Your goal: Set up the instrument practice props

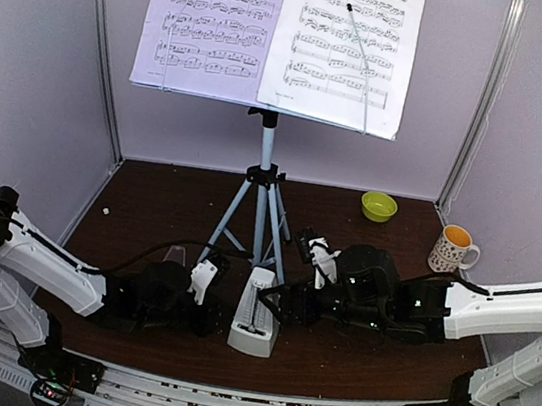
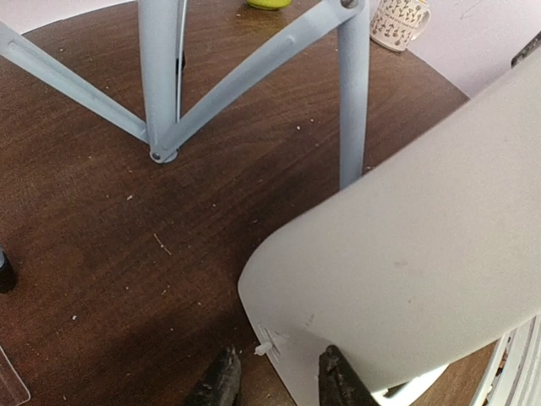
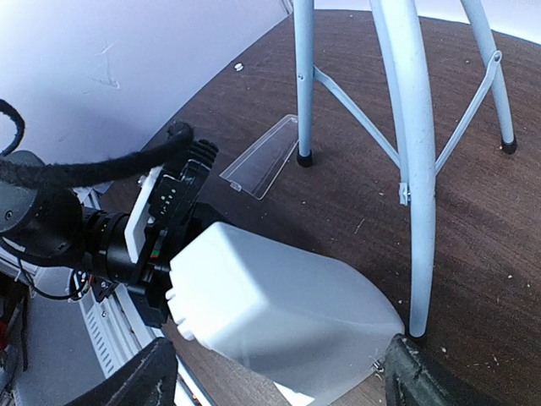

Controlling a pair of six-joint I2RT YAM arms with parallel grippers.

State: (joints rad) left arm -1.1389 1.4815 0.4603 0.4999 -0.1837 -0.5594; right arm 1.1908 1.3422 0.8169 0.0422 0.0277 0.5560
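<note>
The music stand (image 1: pixel 269 112) on its silver tripod (image 1: pixel 261 212) holds two sheet-music pages (image 1: pixel 215 24) at the back. The pale-grey metronome (image 1: pixel 255 314) lies on the table in front of the tripod, narrow top toward it. My left gripper (image 1: pixel 217 301) is open at its left side; in the left wrist view (image 2: pixel 279 385) the metronome's (image 2: pixel 406 262) edge lies between the fingers. My right gripper (image 1: pixel 279 303) is open wide, with the metronome (image 3: pixel 279 300) between its fingers in the right wrist view (image 3: pixel 283 376). The clear cover (image 3: pixel 262 156) lies flat by a tripod foot.
A yellow-green bowl (image 1: pixel 379 206) and a patterned mug (image 1: pixel 453 250) stand at the back right. Tripod legs (image 3: pixel 414 127) rise just behind the metronome and show close in the left wrist view (image 2: pixel 161 76). White walls enclose the brown table (image 1: pixel 149 206).
</note>
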